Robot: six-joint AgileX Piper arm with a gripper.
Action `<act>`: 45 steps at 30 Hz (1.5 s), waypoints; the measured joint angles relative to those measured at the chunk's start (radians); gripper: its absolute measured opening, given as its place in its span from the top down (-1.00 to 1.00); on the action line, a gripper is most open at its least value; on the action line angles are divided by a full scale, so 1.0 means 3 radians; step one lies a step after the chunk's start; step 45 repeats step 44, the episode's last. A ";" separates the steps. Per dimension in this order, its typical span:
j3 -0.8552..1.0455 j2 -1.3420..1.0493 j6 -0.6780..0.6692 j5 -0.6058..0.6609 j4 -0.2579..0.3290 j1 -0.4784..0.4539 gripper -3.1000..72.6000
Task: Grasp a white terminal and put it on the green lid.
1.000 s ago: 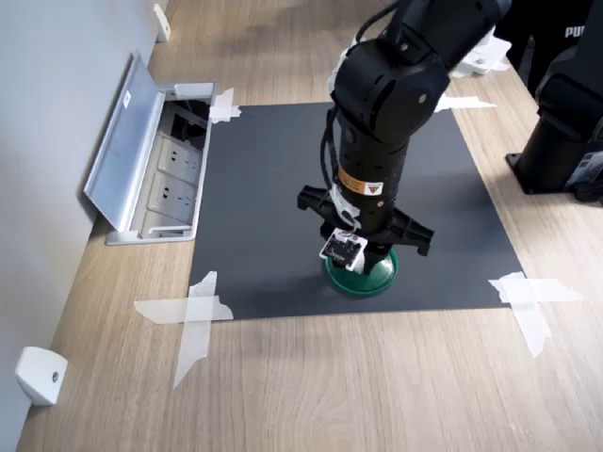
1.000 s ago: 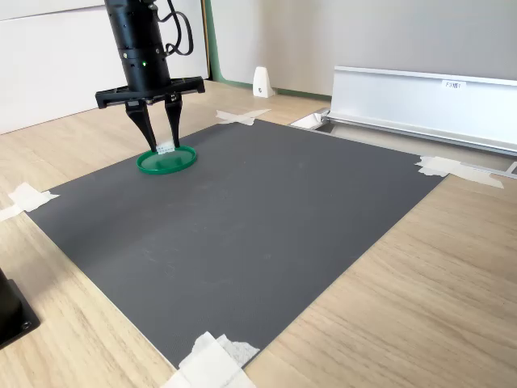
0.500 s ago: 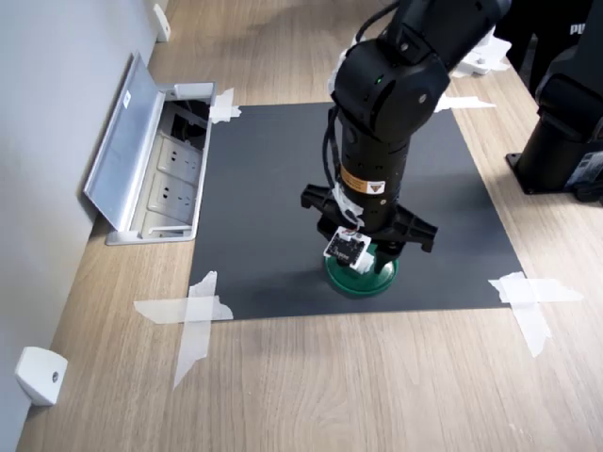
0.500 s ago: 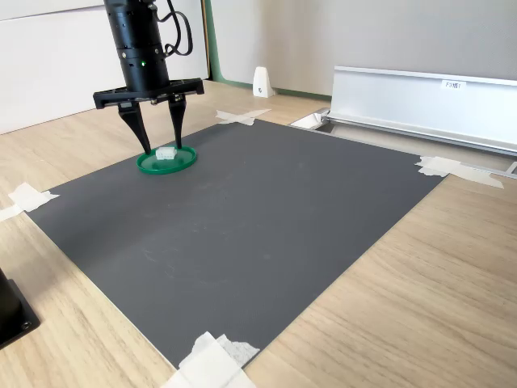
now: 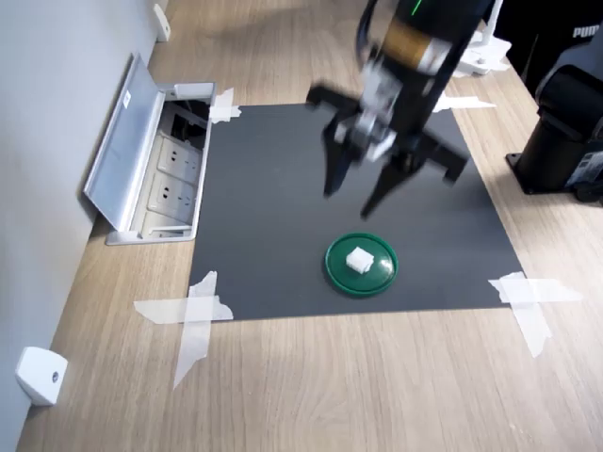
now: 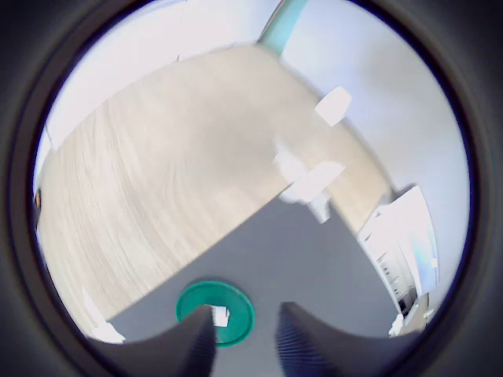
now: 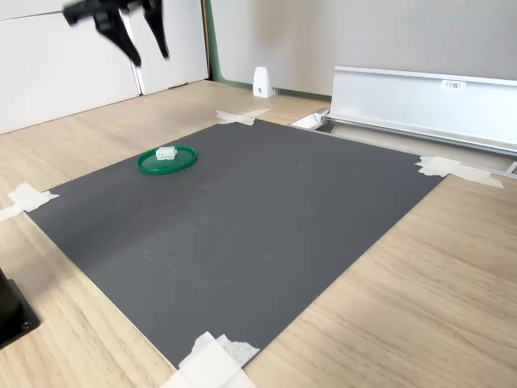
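Only wrist view: white terminal off-centre.

"PU" on black gear

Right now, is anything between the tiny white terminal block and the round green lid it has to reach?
Nothing visible: the tiny white plastic terminal block already rests on the flat round dark-green lid, and the open gripper is raised clear of both.

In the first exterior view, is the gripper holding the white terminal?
No, the white terminal lies on the green lid, and the open, empty gripper hangs above the black mat.
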 joint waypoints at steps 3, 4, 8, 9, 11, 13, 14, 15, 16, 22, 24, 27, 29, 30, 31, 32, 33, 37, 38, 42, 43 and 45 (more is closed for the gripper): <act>0.0037 -0.0364 0.0144 -0.0010 0.0072 -0.0088 0.75; 0.0066 -0.0498 0.0199 -0.0028 0.0108 -0.0154 0.83; 0.0286 -0.1067 0.0360 -0.0358 0.0269 -0.0517 0.92; 0.0358 -0.1223 0.0398 -0.0490 0.0294 -0.0604 0.93; 0.0564 -0.1530 0.0457 -0.0769 0.0323 -0.0819 0.93; 0.0776 -0.1796 0.0476 -0.0982 0.0333 -0.1028 0.93; 0.0898 -0.1939 0.0483 -0.1081 0.0333 -0.1126 0.93; 0.1023 -0.2076 0.0485 -0.1159 0.0333 -0.1222 0.93; 0.1147 -0.2181 0.0485 -0.1211 0.0333 -0.1297 0.93; 0.1876 -0.2852 0.0519 -0.1398 0.0379 -0.1663 0.94; 0.2089 -0.3005 0.0547 -0.1423 0.0438 -0.1685 0.94; 0.2395 -0.3239 0.0564 -0.1444 0.0479 -0.1694 0.94; 0.2574 -0.3420 0.0574 -0.1461 0.0487 -0.1694 0.94; 0.2659 -0.3517 0.0574 -0.1465 0.0487 -0.1694 0.94; 0.2726 -0.3620 0.0574 -0.1469 0.0491 -0.1694 0.94; 0.2805 -0.3724 0.0574 -0.1469 0.0494 -0.1694 0.94; 0.2880 -0.3826 0.0574 -0.1469 0.0494 -0.1694 0.94; 0.3123 -0.4171 0.0574 -0.1472 0.0494 -0.1694 0.94; 0.3176 -0.4230 0.0574 -0.1472 0.0494 -0.1694 0.94; 0.3333 -0.4430 0.0574 -0.1472 0.0494 -0.1694 0.94; 0.3367 -0.4458 0.0574 -0.1472 0.0495 -0.1694 0.94; 0.3402 -0.4468 0.0574 -0.1472 0.0495 -0.1694 0.94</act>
